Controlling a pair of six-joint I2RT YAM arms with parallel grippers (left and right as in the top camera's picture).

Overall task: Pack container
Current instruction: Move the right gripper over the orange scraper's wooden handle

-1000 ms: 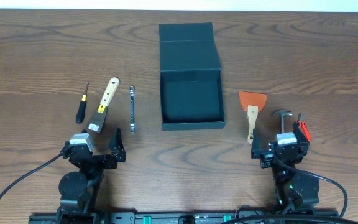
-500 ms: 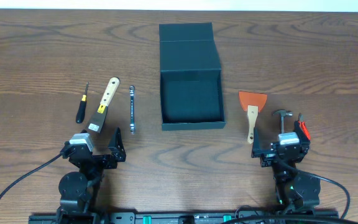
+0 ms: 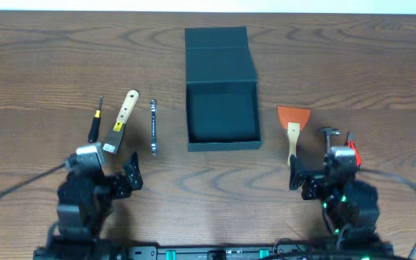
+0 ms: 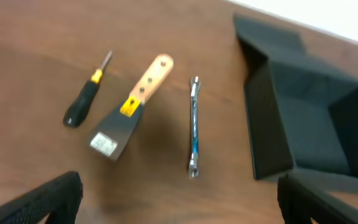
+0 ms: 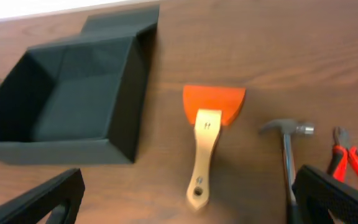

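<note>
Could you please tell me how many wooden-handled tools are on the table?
2: a putty knife left of the container, between the screwdriver and wrench; an orange scraper right of it. None appears hidden.

Matte cardboard container [image 3: 222, 115], wood-grain table [image 3: 49, 65]

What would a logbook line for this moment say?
container: lid open, empty | left tool: open, empty | right tool: open, empty | screwdriver, putty knife, wrench left of container | scraper, hammer, pliers right
</note>
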